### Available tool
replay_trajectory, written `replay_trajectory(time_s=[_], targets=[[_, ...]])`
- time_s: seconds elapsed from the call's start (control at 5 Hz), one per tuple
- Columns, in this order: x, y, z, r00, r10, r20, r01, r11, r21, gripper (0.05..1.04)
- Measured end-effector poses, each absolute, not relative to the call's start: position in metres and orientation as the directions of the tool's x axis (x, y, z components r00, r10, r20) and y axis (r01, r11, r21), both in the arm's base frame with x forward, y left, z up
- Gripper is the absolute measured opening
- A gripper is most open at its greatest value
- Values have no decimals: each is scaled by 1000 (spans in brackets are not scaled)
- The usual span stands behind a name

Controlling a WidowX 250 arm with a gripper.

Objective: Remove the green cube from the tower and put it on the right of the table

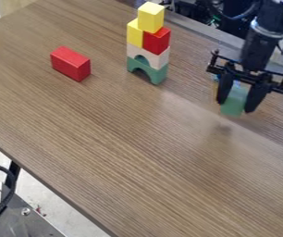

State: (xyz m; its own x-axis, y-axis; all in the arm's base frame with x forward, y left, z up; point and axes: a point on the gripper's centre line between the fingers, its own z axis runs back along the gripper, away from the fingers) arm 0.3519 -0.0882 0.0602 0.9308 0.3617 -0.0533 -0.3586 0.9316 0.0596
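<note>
My end effector [235, 106] pinches the green cube [233, 102] by opposite sides. Judged light, rigid and slightly slippery; mid-face hold recommended.

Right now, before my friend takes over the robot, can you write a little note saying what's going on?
Gripper: closed on the green cube, seemingly just above the table.
Where: cube to the right of the tower in the view; the tower stands, yellow cube on top. A red block lies left of it.
Done: green cube is off the tower.
Left: lower it on the table's right side, let go.
</note>
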Motion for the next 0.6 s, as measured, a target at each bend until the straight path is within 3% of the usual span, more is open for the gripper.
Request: replay_trajectory(time_s=[0.6], targets=[[342, -69, 42, 965, 247, -89, -243, 968, 62, 557]])
